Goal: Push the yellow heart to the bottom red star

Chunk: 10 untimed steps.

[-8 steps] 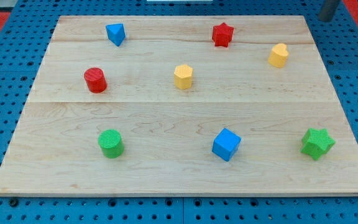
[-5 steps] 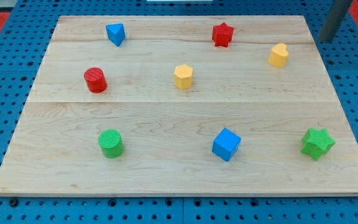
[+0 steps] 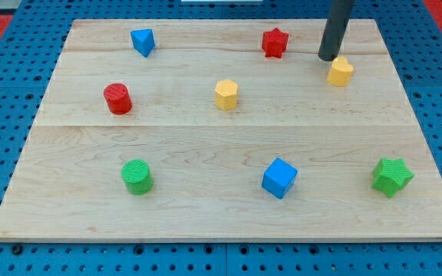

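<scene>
Currently your tip (image 3: 328, 58) stands on the tabletop (image 3: 206, 146) at about 11 o'clock of the yellow heart (image 3: 341, 71), touching it or just beside it; contact cannot be confirmed. No end effector is fitted: the arm ends in a bare rod, so nothing opens, closes or holds.

Location of task items: the yellow heart sits toward 2 o'clock on the board. Only one red star (image 3: 275, 43) is in view, near 12 o'clock, well apart from the heart and up-left of it.

Other items noted: a yellow block (image 3: 225, 94) near centre, a red cylinder (image 3: 117, 99), a blue block (image 3: 142, 41), a green cylinder (image 3: 136, 176), a blue cube (image 3: 279, 178) and a green star (image 3: 391, 176).

Assessment: you are at the approach step; the push proper looks unstarted. Your tip is on the star side of the heart, which is the wrong face. The next move calls for rounding the heart to its 4 o'clock side, then pushing toward 10 o'clock.
</scene>
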Each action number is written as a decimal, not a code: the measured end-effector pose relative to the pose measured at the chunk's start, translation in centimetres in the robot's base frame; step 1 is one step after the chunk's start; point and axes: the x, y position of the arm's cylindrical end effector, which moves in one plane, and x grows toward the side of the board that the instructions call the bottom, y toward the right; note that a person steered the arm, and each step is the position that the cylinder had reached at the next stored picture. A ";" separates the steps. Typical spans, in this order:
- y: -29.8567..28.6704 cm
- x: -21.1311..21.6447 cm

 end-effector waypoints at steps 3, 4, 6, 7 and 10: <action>5.2 0.1; 15.0 -0.4; 16.4 -1.7; 14.2 -1.8; 5.4 6.2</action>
